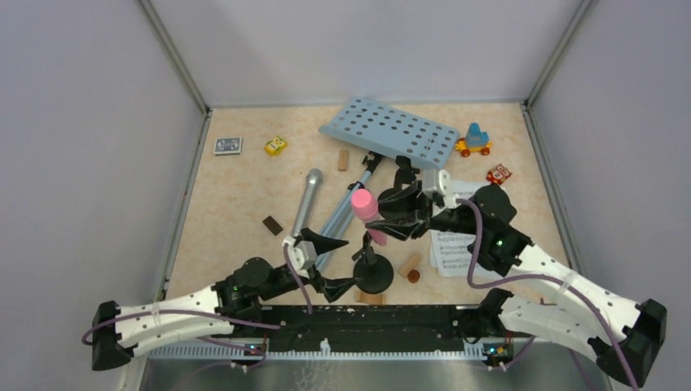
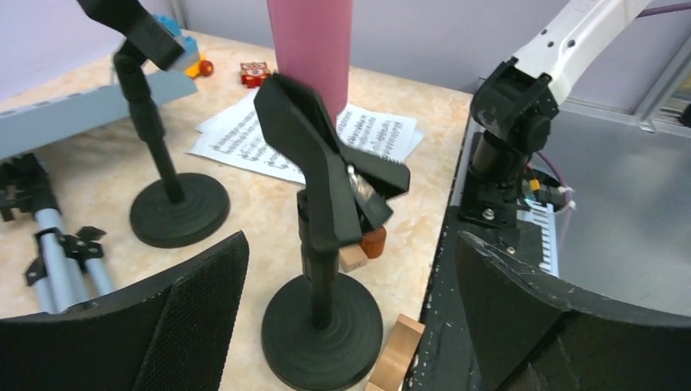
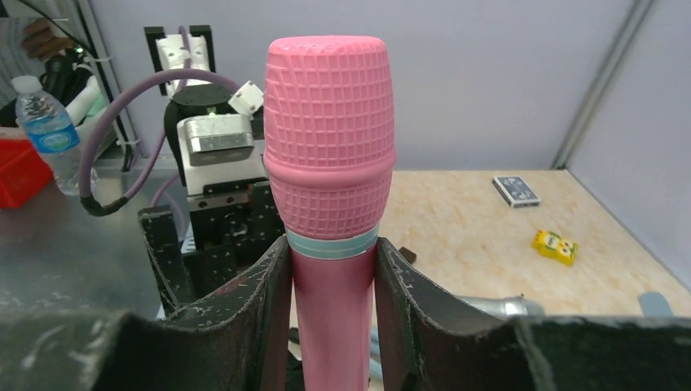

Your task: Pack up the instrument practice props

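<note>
Pink microphone, pinched in our right pincer, could snag and topple the black mic holder; our left pincer hangs spread, steadying nothing.

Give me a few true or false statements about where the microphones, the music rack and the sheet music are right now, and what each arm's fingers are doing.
1. The right fingers grip the pink microphone. True.
2. The silver microphone stands upright. False: it lies flat on the table, left of the tripod legs.
3. The left fingers are spread open, holding nothing. True.
4. The music rack stands upright. False: it lies tipped over at the far side of the table.
5. The sheet-music pages lie on the table's right side. True.
</note>
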Available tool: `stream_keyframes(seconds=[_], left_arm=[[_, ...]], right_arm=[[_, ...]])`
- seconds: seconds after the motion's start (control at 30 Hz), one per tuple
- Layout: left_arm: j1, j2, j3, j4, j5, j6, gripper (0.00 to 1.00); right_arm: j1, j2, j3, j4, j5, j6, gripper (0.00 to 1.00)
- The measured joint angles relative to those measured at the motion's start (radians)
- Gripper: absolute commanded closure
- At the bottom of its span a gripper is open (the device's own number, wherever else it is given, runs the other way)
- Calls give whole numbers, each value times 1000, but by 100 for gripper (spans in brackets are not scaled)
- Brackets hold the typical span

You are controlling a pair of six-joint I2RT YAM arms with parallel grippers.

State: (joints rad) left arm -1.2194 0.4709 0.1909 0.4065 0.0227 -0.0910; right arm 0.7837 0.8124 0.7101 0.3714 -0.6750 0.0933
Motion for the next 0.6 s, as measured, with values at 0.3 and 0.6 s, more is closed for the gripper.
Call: stream_keyframes(seconds=[0.3, 0.6], left_arm=[[0, 10, 199, -93, -88, 92, 1], [0, 177, 313, -19, -94, 187, 1]], right_arm=[[132, 143, 169, -5, 59, -125, 100], [172, 157, 209, -75, 134, -208, 100]])
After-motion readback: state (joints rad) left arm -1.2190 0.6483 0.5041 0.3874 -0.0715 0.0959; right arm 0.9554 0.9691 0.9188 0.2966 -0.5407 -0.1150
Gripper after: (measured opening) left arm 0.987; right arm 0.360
